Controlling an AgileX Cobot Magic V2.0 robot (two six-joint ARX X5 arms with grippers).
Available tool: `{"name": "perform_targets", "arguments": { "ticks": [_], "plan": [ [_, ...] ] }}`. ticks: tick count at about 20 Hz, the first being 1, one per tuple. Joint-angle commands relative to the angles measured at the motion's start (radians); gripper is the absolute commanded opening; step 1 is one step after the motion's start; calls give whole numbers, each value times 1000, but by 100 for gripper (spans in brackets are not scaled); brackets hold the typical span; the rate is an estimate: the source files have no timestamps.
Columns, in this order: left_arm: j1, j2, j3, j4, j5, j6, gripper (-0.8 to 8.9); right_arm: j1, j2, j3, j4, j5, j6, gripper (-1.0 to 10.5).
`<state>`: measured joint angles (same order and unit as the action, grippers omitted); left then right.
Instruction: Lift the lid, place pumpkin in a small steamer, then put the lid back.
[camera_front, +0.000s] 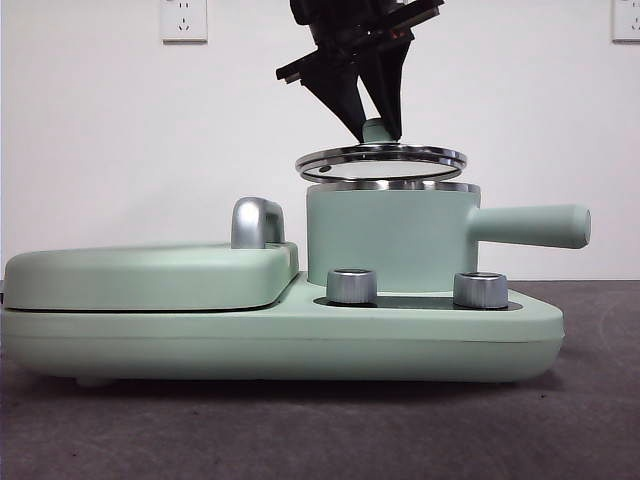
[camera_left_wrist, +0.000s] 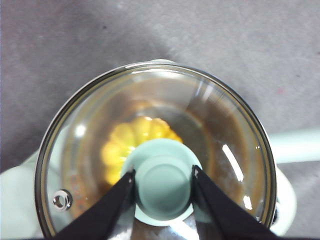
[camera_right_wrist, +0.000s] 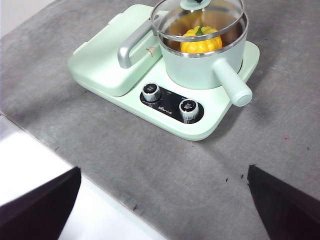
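Note:
My left gripper (camera_front: 372, 130) comes down from above and is shut on the mint-green knob (camera_left_wrist: 163, 182) of the glass lid (camera_front: 380, 160). The lid hangs slightly tilted, a small gap above the steel rim of the small steamer (camera_front: 390, 240). Through the glass the yellow-orange pumpkin (camera_left_wrist: 130, 140) shows inside the pot. In the right wrist view the pumpkin (camera_right_wrist: 201, 42) sits in the steamer (camera_right_wrist: 200, 70) under the lid (camera_right_wrist: 200, 15). My right gripper (camera_right_wrist: 162, 170) stands open, well away from the cooker, with nothing in it.
The steamer's long handle (camera_front: 530, 225) sticks out sideways. Beside the pot lies the flat griddle cover (camera_front: 150, 275) with its chrome handle (camera_front: 255, 222). Two steel dials (camera_front: 352, 285) (camera_front: 480, 289) sit on the base's front. A white table edge (camera_right_wrist: 30, 165) borders the grey mat.

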<state>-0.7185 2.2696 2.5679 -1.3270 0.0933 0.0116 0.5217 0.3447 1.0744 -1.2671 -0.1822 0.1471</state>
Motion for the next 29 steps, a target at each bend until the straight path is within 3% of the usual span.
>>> {"name": "perform_targets", "arguments": {
  "ticks": [1, 15, 29],
  "plan": [
    [-19, 16, 33, 20, 18, 16, 15, 5, 0, 6, 10, 3, 10, 540],
    [-28, 67, 33, 41, -26, 77, 16, 5, 0, 6, 10, -1, 29, 540],
    [-28, 71, 33, -6, -34, 62, 15, 5, 0, 6, 10, -1, 37, 540]
  ]
}}
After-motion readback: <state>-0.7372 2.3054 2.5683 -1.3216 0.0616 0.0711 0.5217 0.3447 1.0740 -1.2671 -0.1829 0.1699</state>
